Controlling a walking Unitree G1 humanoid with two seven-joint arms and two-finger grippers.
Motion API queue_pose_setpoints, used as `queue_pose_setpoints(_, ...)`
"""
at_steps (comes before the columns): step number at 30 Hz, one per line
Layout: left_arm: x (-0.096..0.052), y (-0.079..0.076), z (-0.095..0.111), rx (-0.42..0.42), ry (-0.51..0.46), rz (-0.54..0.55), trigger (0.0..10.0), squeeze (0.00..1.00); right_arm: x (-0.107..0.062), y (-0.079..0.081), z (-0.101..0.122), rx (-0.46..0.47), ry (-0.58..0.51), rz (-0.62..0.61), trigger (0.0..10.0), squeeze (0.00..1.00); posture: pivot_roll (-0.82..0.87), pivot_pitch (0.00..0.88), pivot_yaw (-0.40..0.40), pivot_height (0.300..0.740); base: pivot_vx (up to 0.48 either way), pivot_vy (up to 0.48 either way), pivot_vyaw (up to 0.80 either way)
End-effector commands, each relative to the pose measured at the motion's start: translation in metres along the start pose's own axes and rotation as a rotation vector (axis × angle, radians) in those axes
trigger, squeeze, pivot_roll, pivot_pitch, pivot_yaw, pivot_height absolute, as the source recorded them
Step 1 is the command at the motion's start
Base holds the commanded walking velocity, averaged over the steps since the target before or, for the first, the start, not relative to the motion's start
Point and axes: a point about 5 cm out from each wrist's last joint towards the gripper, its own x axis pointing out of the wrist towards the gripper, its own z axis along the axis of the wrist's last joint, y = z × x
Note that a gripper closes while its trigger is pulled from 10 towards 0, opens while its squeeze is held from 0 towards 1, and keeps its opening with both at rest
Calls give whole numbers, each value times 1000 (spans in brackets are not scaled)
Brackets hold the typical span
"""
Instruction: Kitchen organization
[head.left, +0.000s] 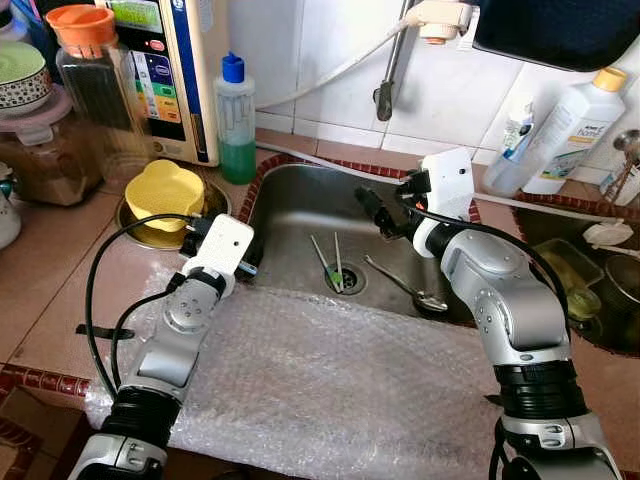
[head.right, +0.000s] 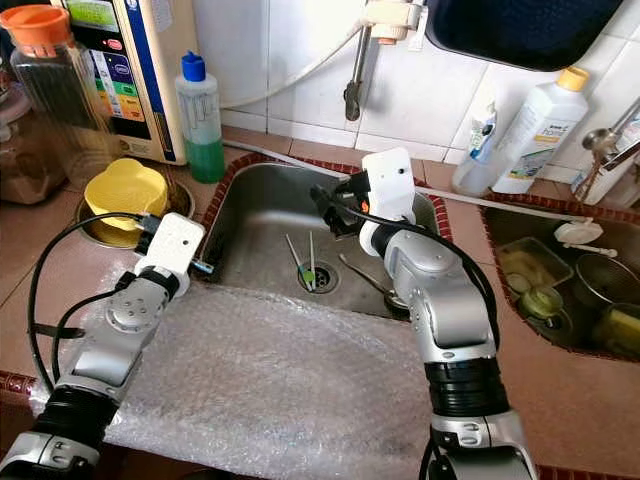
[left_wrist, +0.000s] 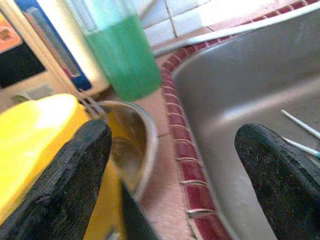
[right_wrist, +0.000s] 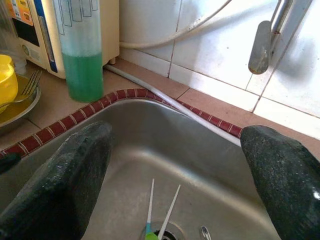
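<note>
Right wrist view looks past the right pincer (head.left: 372, 212), its two black fingers (right_wrist: 65, 185) spread wide and empty, poised over the far half of the steel sink (head.left: 300, 210). Below it, at the drain, lie two pale chopsticks with green tips (head.left: 331, 262), and just right of them one metal spoon (head.left: 405, 285) on the sink floor. The left pincer (left_wrist: 175, 175), also wide and holding nothing, hangs at the sink's left rim, near a steel bowl (head.left: 140, 228) carrying one yellow bowl; what looks like a fork rests in the steel bowl, though the view is too blurred to be sure. A sheet of bubble wrap (head.left: 330, 380) covers the near bench (head.left: 50, 260) under both arms. One bottle of green liquid (head.left: 236, 120) stands at the far left corner of the sink, and two white bottles (head.left: 560, 125) stand far right against the tiles.

The likely job is lifting the utensils out of the sink. The risk is plain: thin chopsticks lying flat on slick steel could roll or slip toward the drain if the fingers close off-centre, and the left pincer, so close to the bowl, could knock it if it swings wide.
</note>
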Motion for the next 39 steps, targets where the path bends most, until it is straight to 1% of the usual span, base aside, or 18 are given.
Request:
queue_pose_setpoints(1,2,3,4,14,-20,20,10000,0,0,-2,7,-8,-15,0,10000,0,-9,69,-122,740,0,0,0)
queue_pose_setpoints(4,1,5,6,32,-33,38,10000,0,-1,-2,7,-7,-15,0,10000,0,-9,69,-122,740,0,0,0)
queue_pose_setpoints(8,0,7,4,36,-24,45,10000,0,0,-1,7,-6,-14,0,10000,0,-12,69,-122,740,0,0,0)
queue_pose_setpoints(9,0,5,3,49,-30,27,10000,0,-1,-1,7,-6,-14,0,10000,0,-12,69,-121,740,0,0,0)
queue_pose_setpoints(10,-1,2,1,40,-13,5,10000,0,-1,-2,7,-6,-14,-1,10000,0,-12,69,-121,740,0,0,0)
queue_pose_setpoints(11,-1,2,1,40,-13,5,10000,0,-1,-2,7,-6,-14,-1,10000,0,-12,69,-121,740,0,0,0)
queue_pose_setpoints(12,-1,0,-1,32,-1,-3,10000,0,-1,-2,7,-6,-14,-1,10000,0,-12,69,-121,740,0,0,0)
queue_pose_setpoints(13,-1,-3,-6,28,25,-34,10000,0,-1,-1,7,-6,-14,0,10000,0,-12,70,-120,740,0,0,0)
queue_pose_setpoints(17,-2,-6,-9,23,32,-61,10000,0,0,-1,7,-6,-15,1,10000,0,-12,71,-119,740,0,0,0)
queue_pose_setpoints(18,-2,-6,-8,15,23,-68,7804,0,-1,-1,7,-4,-15,0,10000,0,-11,71,-118,740,0,0,0)
queue_pose_setpoints(19,-2,-6,-8,16,19,-67,4078,0,-1,-1,7,-4,-15,0,10000,0,-12,71,-117,740,0,0,0)
queue_pose_setpoints(20,-2,-5,-8,17,18,-66,3059,0,-1,-1,7,-4,-14,-1,10000,0,-12,71,-117,740,0,0,0)
queue_pose_setpoints(21,-2,-5,-8,15,17,-65,1176,0,-1,-1,7,-4,-14,-1,10000,0,-11,70,-117,740,0,0,0)
queue_pose_setpoints(22,-2,-5,-8,15,14,-65,0,0,-1,-1,7,-4,-14,-1,10000,0,-11,70,-117,740,0,0,0)
queue_pose_setpoints(39,-3,-6,-8,7,11,-67,0,0,0,-2,7,-5,-15,1,10000,0,-12,70,-121,740,0,0,0)
